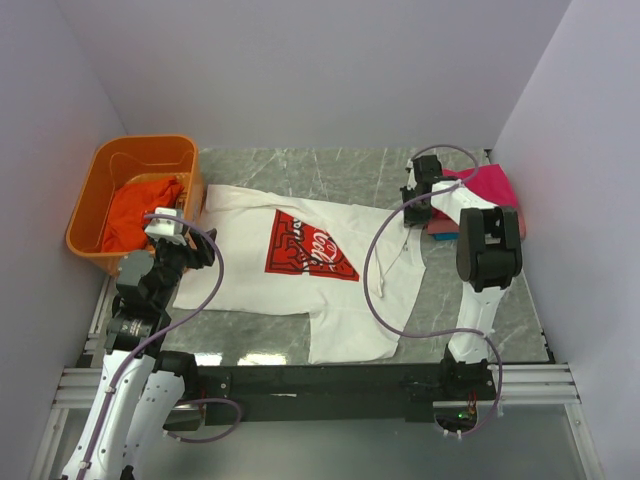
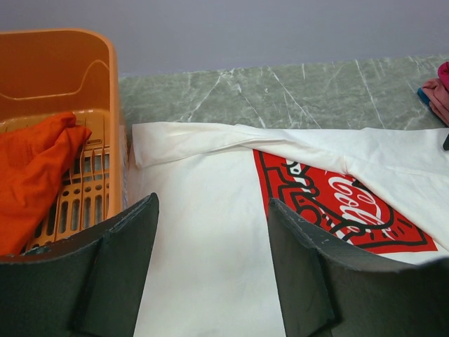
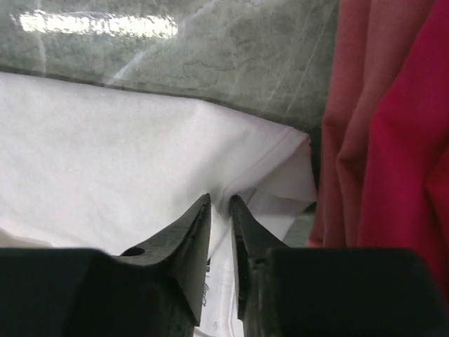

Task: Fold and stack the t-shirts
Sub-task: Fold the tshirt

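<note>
One white t-shirt [image 1: 240,275], red print [image 1: 305,247], creased

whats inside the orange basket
The basket holds a crumpled orange-red shirt, with bare slatted floor beside it. Anything under the shirt is hidden.

A rigid orange plastic basket [image 1: 125,145], rectangular with rounded corners, stands at the far left of the table, close against the left wall. Its floor is slotted in rows, and one wall has a curved moulded line near the rim. The grey-green marble-patterned table top [image 1: 330,165] is glossy and throws back a bright streak of light in the right wrist view. Plain pale wall panels [image 1: 320,70] close in the left, back and right sides. A black crossbar [image 1: 320,378] runs along the near edge, mounted on a silver aluminium frame [image 1: 75,385].
</note>
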`<control>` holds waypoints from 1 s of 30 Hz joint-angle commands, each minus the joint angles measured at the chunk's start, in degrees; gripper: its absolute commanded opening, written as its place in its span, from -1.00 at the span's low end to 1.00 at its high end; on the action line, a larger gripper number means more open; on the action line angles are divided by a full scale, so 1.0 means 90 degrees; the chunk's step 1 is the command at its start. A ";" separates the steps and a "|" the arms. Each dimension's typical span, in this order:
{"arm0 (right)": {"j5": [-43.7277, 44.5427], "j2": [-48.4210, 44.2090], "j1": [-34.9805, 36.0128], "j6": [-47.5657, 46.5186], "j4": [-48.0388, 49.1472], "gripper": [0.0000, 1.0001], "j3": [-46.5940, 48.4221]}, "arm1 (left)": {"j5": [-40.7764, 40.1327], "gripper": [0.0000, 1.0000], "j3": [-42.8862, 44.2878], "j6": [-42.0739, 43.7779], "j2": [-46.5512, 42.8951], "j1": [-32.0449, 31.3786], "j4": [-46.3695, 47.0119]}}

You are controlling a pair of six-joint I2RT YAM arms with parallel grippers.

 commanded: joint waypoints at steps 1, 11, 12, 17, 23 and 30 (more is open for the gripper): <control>-0.0079 0.0206 -0.0050 0.0095 -0.0118 -0.51 0.0287 | -0.0057 0.37 -0.0038 0.0042 -0.0080 -0.0020 0.0123; 0.0624 0.0079 -0.0059 -0.0274 0.0214 -1.00 0.0569 | -0.0057 0.37 -0.0047 0.0062 -0.0070 -0.0020 0.0133; 0.0692 0.0098 -0.0069 -0.0315 0.0223 -1.00 0.0637 | -0.0057 0.37 -0.0047 0.0062 -0.0070 -0.0020 0.0133; 0.0703 0.0410 -0.0059 -0.0423 0.0165 -1.00 0.1301 | -0.0076 0.37 -0.0038 0.0071 -0.0050 -0.0020 0.0114; 0.0771 0.0878 -0.0059 -0.0520 -0.0030 -1.00 0.2073 | -0.0096 0.38 -0.0047 0.0091 -0.0021 -0.0020 0.0123; 0.1190 0.1241 -0.0069 -0.0696 -0.0108 -1.00 0.2454 | -0.0096 0.37 -0.0047 0.0101 -0.0001 -0.0010 0.0123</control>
